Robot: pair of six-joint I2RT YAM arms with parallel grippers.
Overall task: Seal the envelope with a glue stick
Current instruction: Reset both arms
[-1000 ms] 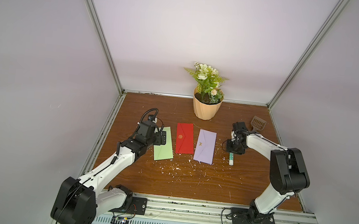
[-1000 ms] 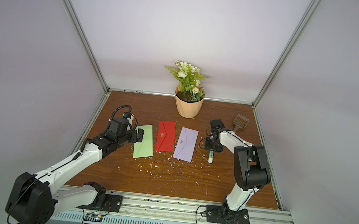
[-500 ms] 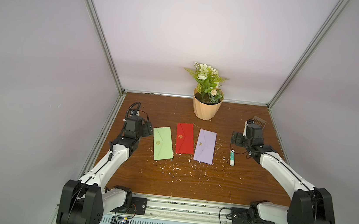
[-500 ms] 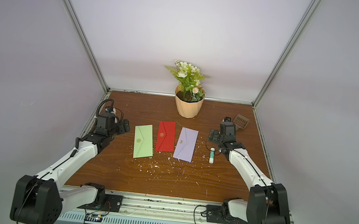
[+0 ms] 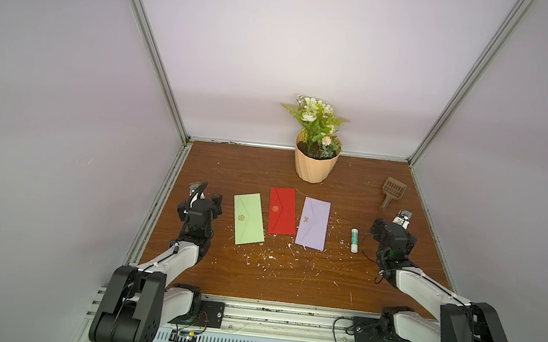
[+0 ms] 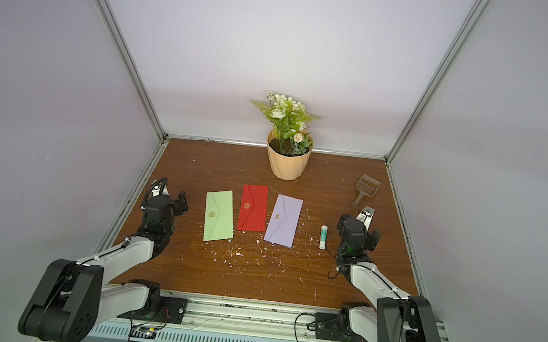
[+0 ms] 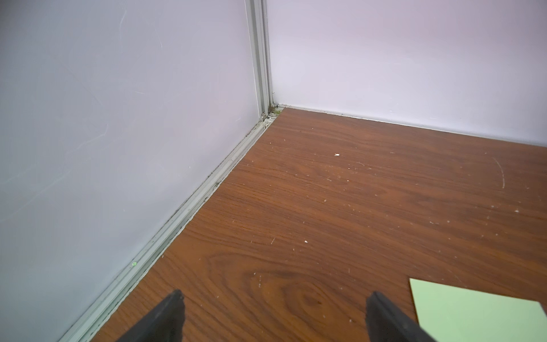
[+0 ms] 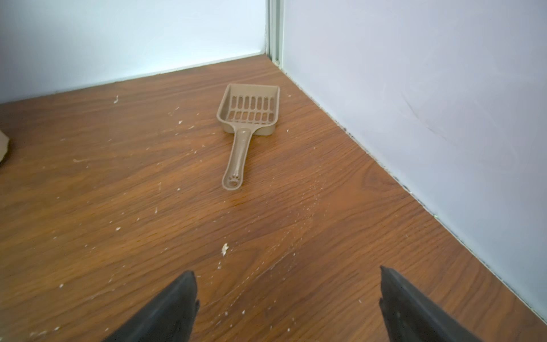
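The small white green-banded glue stick is laid flat on the brown wooden desk, near the right pincer. That and the left pincer are held wide, empty. If bumped sideways, the stick could be rolled away.

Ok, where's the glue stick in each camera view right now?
In a top view: glue stick lies flat beside the purple envelope, on the side of the scoop.
In a top view: glue stick likewise beside the purple envelope.
Left wrist: not in it.
Right wrist: not in it.
Shared landmark: the brown scoop, in both top views and the right wrist view.
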